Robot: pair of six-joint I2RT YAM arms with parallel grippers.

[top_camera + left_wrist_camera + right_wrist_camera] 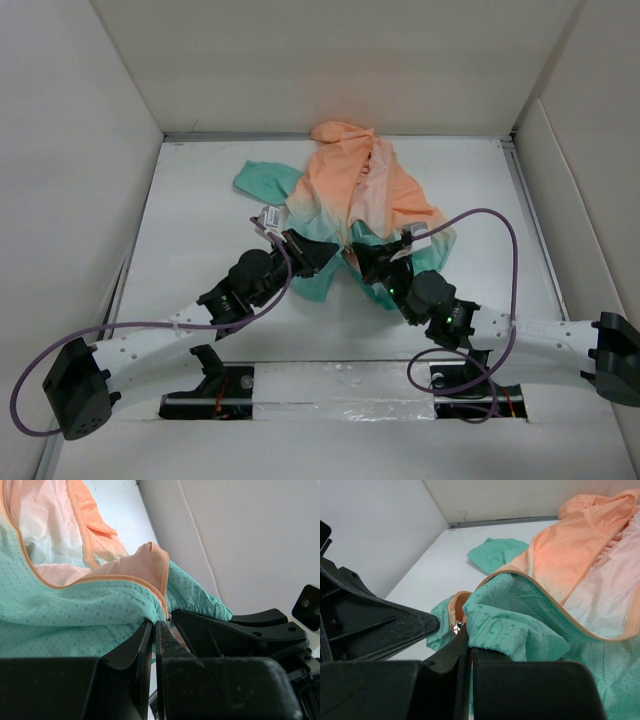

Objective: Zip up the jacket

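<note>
Jacket [360, 190]: crumpled, front open, lying on the table [200, 230] at far-centre; hood [340, 135] nearest the table's far edge.
Left gripper [318, 252]: jaws together, clamped on the teal hem beside the orange zipper trim [125, 579].
Right gripper [362, 258]: jaws together, clamped on the teal hem of the other front panel.

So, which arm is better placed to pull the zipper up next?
Probably the right. The right gripper is shut on the teal hem of the jacket, with a small metal piece, likely the slider, at its fingertips. The left gripper is shut on the end of the orange zipper trim, so it can anchor.
</note>
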